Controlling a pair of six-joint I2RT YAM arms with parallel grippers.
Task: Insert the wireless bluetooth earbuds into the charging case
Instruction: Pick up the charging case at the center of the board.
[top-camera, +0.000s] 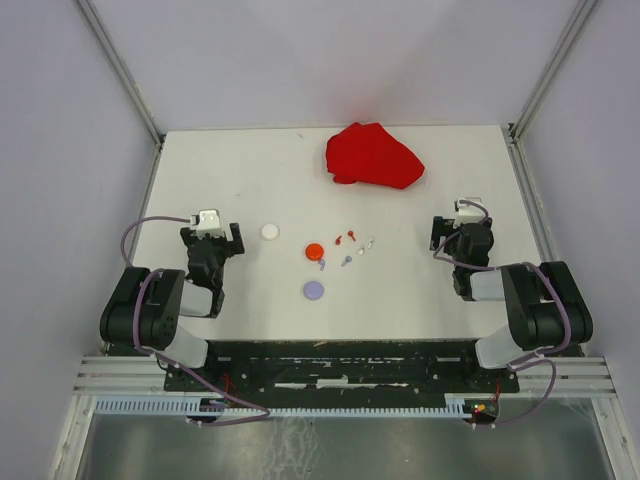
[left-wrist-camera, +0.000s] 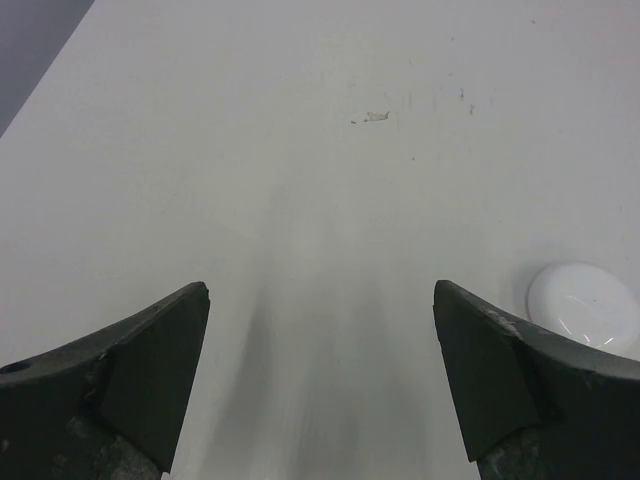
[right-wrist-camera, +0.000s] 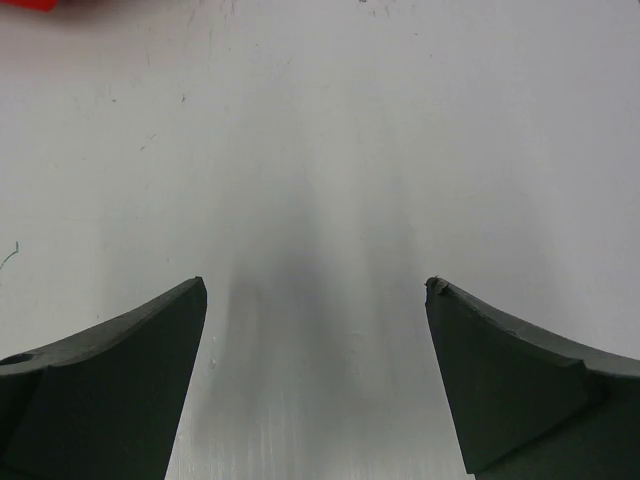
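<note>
Three round charging cases lie mid-table: a white case (top-camera: 269, 231), a red case (top-camera: 314, 250) and a lilac case (top-camera: 314, 290). The tiny stemmed earbuds are scattered just right of them: red earbuds (top-camera: 340, 239), lilac earbuds (top-camera: 347, 261) and white earbuds (top-camera: 363, 251). My left gripper (top-camera: 212, 240) (left-wrist-camera: 321, 289) rests low at the left, open, with only bare table between its fingers; the white case (left-wrist-camera: 585, 305) lies just off its right finger. At the right, my right gripper (top-camera: 462, 232) (right-wrist-camera: 316, 283) is also open over bare table, apart from the earbuds.
A crumpled red cloth (top-camera: 372, 156) lies at the back right of the white table (top-camera: 250, 170); a sliver of the red cloth (right-wrist-camera: 25, 3) shows in the right wrist view. Metal frame posts stand at the table's back corners.
</note>
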